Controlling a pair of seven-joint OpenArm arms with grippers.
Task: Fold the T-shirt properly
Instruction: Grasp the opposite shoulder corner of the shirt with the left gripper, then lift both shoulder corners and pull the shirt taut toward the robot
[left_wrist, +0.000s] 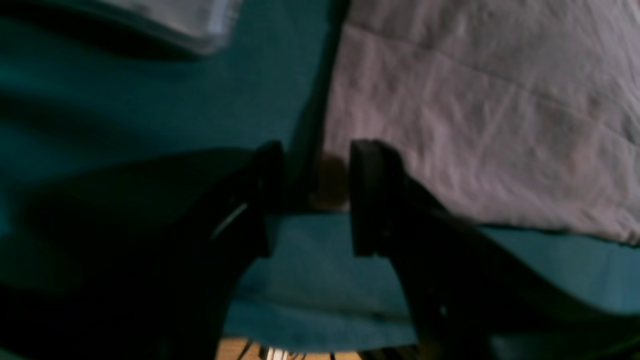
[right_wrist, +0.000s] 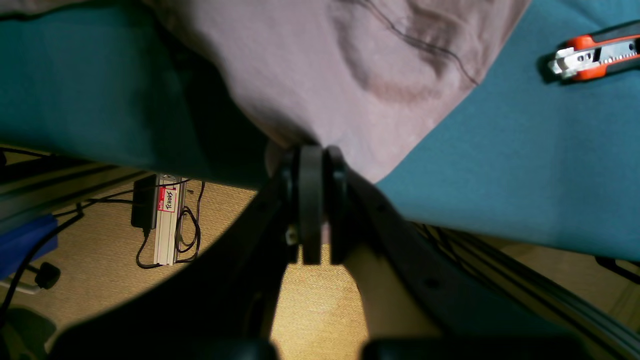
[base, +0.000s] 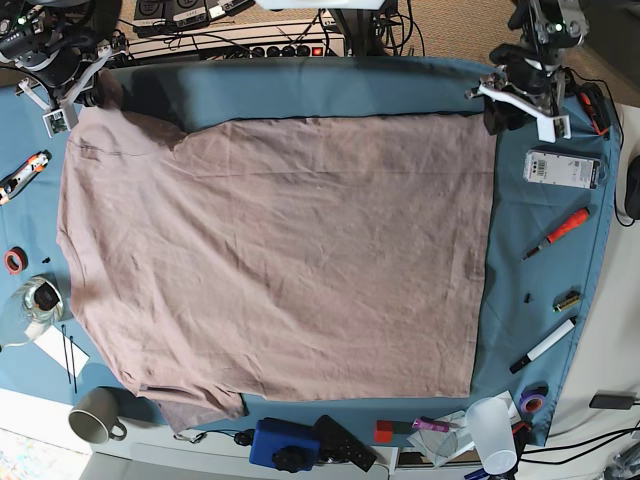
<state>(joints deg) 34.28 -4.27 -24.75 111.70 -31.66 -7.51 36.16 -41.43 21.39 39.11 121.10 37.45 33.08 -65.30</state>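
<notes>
Right hand (right_wrist: 316, 165) pinches T-shirt (base: 280, 260) corner — left hand (left_wrist: 312, 195) open.

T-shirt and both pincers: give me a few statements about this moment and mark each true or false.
1. The right pincer is shut on a corner of the T-shirt. True.
2. The left pincer is clamped on cloth. False: its jaws stand apart at the shirt's edge, nothing between them.
3. The T-shirt is already folded in half. False: it lies spread flat over the blue table cloth.
4. An orange utility knife lies on the cloth near the right pincer. True.
5. A grey mug stands on the shirt. False: it stands off the shirt, at the table's edge.
</notes>
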